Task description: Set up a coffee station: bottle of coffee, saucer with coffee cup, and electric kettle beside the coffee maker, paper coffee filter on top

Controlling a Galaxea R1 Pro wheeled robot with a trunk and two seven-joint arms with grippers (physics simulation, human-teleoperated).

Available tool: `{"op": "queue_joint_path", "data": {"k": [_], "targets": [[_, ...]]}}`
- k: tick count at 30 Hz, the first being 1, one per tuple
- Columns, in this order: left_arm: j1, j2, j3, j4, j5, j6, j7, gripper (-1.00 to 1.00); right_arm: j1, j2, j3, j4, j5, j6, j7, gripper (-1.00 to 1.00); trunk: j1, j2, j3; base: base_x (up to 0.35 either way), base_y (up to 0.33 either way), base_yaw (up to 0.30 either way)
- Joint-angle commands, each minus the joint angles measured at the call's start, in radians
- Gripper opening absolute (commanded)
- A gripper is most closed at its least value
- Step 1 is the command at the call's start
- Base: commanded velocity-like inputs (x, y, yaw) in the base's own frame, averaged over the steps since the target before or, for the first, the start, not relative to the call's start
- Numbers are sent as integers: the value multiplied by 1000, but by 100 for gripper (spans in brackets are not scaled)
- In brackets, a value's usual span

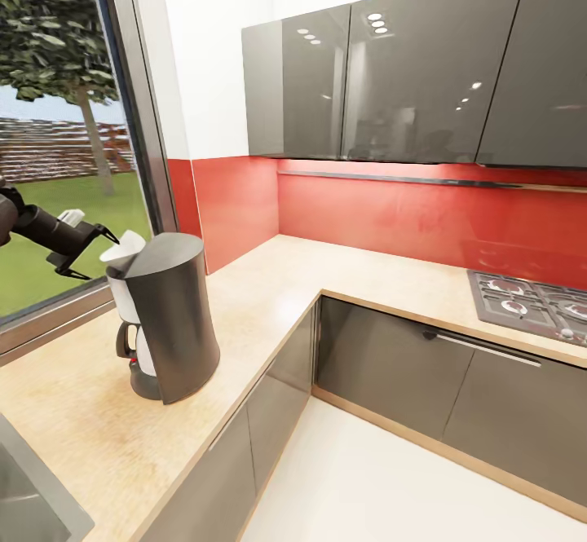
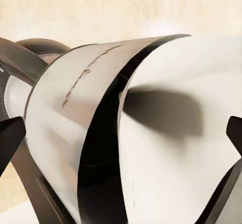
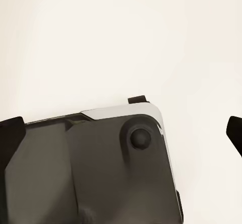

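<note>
Left gripper [image 1: 104, 236] sits at 9 o'clock of the coffee maker [image 1: 167, 314], right at its top edge. Jaws spread wide in my left wrist view, dark tips at both frame edges, nothing pinched between them. White paper coffee filter [image 2: 171, 133] lies in the gap, resting on the machine's white upper housing; in the head view it peeks up as a white cone [image 1: 122, 250] at the top, touching the rim. Can't tell if it's fully seated or just leaning.

Right gripper [image 3: 123, 133]: tips apart, empty, pointing down at pale floor and part of my own base.

Coffee maker stands upright on the kitchen countertop [image 1: 269, 289], near the window, roughly 8 o'clock from the counter's inner corner.

Risks, my read:
- pulling back with a fingertip snagging the filter edge drags it off the top
- filter sits tilted, could slide off the curved shell
- bumping the housing on retreat shifts the machine toward the counter edge
</note>
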Motion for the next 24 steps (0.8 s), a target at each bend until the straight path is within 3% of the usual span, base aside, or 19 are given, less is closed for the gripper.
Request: {"op": "queue_joint_path", "data": {"k": [1,10,18,22,24], "targets": [[0,1,-3,-1,10,3,9,100,0,1,-3,1,-7,-4,1,100,0,-1,-1,0,0,0],[-1,18,-3,-64,12,16,5,100,0,1,-3,1,-7,-4,1,100,0,-1,-1,0,0,0],[-1,24,1,-70,14,18,-20,100,0,0,-3,1,-7,-4,1,100,0,-1,-1,0,0,0],[-1,46,0,-70,14,18,-35,100,0,0,-3,1,-7,-4,1,100,0,-1,-1,0,0,0],[0,70,-2,-70,13,27,-39,100,0,0,-3,1,-7,-4,1,100,0,-1,-1,0,0,0]]}}
